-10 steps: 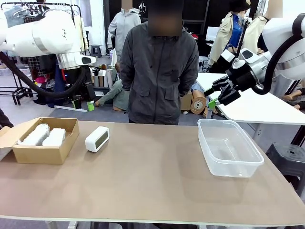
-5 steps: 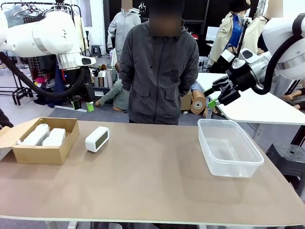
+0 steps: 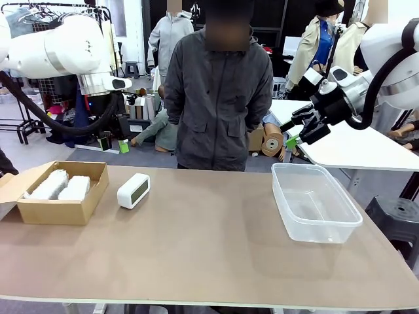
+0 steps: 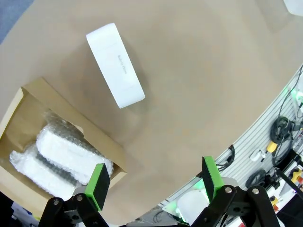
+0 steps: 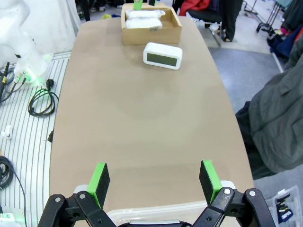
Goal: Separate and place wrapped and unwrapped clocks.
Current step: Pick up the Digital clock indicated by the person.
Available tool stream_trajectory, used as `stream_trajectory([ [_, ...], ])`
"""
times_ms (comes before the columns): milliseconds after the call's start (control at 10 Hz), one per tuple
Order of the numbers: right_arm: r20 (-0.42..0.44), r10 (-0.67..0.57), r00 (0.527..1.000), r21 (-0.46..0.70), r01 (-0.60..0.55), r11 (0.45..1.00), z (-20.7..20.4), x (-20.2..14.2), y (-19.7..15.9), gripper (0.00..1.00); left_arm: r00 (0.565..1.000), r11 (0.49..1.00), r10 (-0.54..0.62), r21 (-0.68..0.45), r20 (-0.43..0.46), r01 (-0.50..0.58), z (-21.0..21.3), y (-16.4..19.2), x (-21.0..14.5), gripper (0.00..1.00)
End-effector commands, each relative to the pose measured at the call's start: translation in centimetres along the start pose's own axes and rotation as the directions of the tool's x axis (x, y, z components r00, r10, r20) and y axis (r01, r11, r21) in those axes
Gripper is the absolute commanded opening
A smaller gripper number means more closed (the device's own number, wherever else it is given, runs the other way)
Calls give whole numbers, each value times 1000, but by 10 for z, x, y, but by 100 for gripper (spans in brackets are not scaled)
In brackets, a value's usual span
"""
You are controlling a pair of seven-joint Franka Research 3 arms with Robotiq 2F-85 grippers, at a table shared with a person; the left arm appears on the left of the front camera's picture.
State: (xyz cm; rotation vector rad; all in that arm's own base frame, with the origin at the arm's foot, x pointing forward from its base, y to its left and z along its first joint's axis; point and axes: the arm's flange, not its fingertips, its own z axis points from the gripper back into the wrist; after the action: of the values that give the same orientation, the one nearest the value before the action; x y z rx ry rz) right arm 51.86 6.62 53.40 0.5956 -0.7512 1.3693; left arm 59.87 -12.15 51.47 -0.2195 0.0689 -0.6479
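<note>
The front view takes in most of the table [image 3: 209, 248]. Two wrapped clocks [image 3: 49, 185] lie side by side in the box [image 3: 52, 210] at the far left. The bare clock [image 3: 133, 190] stands just right of the box, not touching it. The tub [image 3: 298, 171] sits at the right, well apart. A person [image 3: 219, 98] stands at the far edge, behind the middle.

The right gripper [image 3: 292, 131] hangs high above the tub, jaws spread wide with nothing between them. Its wrist view looks down the table's length and gives the clock's display [image 5: 161, 57] square on, which the front view shows only at a slant.

The left gripper [image 4: 154, 176], fully open and holding nothing, looks down on the clock's plain top side. The small print there is too fine to read.

In the front view the box wall hides the lower parts of the wrapped clocks. In the left wrist view a green pad [image 4: 98, 185] covers one wrapped clock's end, and the box is cut off at the picture's edge. The tub's rim [image 5: 156, 209] is cut off at the bottom of the right wrist view.

A broad stretch of tabletop lies between clock and tub, and along the near edge.
</note>
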Motion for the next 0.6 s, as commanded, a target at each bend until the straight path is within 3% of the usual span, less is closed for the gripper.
stream_trajectory([
  [0, -2, 3, 1000, 1, -3, 1000, 1, 1, 0, 100, 1000, 1000, 11, 9, -12, -11, 0, 1, -2, 100],
  [300, -2, 3, 1000, 1, -3, 1000, 1, 1, 0, 100, 1000, 1000, 0, 0, 0, 0, 0, 0, 0, 100],
  [500, -2, 3, 1000, 1, -3, 1000, 1, 1, 0, 100, 964, 970, -235, -31, 129, 240, 11, -19, -1, 100],
])
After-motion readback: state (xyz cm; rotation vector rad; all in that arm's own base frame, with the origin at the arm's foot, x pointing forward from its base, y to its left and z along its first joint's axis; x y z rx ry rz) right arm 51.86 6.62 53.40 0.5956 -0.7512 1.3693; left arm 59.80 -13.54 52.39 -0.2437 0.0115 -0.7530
